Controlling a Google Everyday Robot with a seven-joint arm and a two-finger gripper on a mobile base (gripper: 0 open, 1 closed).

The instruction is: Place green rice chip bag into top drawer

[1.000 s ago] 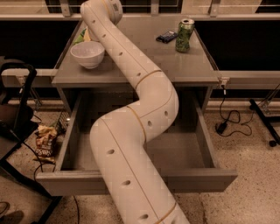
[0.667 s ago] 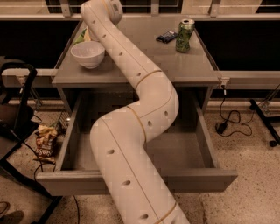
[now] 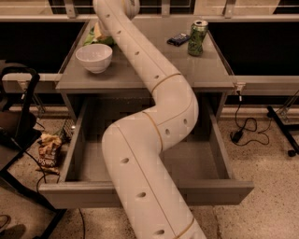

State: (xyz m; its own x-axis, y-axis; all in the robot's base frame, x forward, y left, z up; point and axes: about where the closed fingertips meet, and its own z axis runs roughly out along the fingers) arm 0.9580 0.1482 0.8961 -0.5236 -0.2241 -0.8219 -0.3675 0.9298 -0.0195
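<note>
The gripper is hidden behind the wrist [image 3: 122,6]; I cannot tell its state, or whether it has hold of the green bag. The bag [image 3: 97,35] is right by it, with the open drawer [image 3: 224,189] well apart from it.

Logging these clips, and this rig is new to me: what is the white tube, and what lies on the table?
The white tube is the robot's single arm, seen from a camera looking down along it. It reaches over the open top drawer to the grey table's far left corner. Its gripper is hidden behind the arm's end there, close to the green rice chip bag; whether it grips the bag I cannot tell. The table holds a white bowl, a green can and a small dark object. A brown snack bag lies on the floor, left.
</note>
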